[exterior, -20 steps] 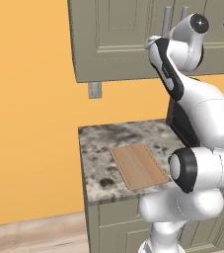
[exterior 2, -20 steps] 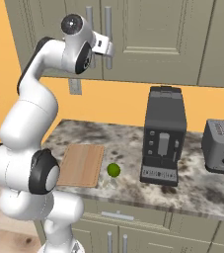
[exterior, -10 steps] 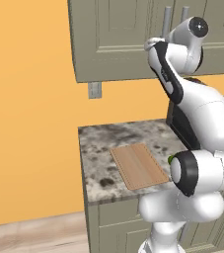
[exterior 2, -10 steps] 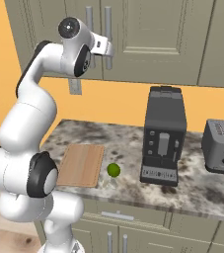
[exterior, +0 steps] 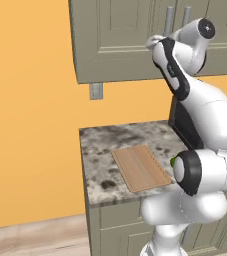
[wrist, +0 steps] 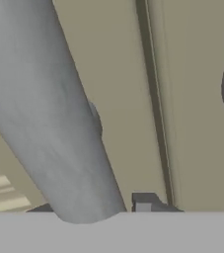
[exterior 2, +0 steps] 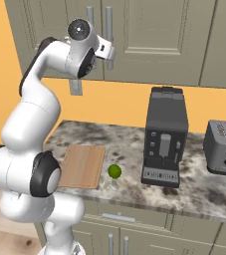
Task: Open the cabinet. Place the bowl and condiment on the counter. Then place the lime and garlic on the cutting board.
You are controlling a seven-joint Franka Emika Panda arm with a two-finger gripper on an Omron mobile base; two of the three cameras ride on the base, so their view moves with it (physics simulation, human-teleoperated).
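Jaws now narrower around cabinet handle point(wrist: 49, 108).

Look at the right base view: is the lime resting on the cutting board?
No. The lime sits on the counter, just off the cutting board.

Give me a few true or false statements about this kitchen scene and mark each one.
1. The cabinet doors are closed. True.
2. The lime lies on the cutting board. False: it sits on the counter beside the board.
3. The gripper is up at a cabinet handle. True.
4. A bowl stands on the counter. False: none is there.
5. The coffee machine stands left of the toaster in the right base view. True.
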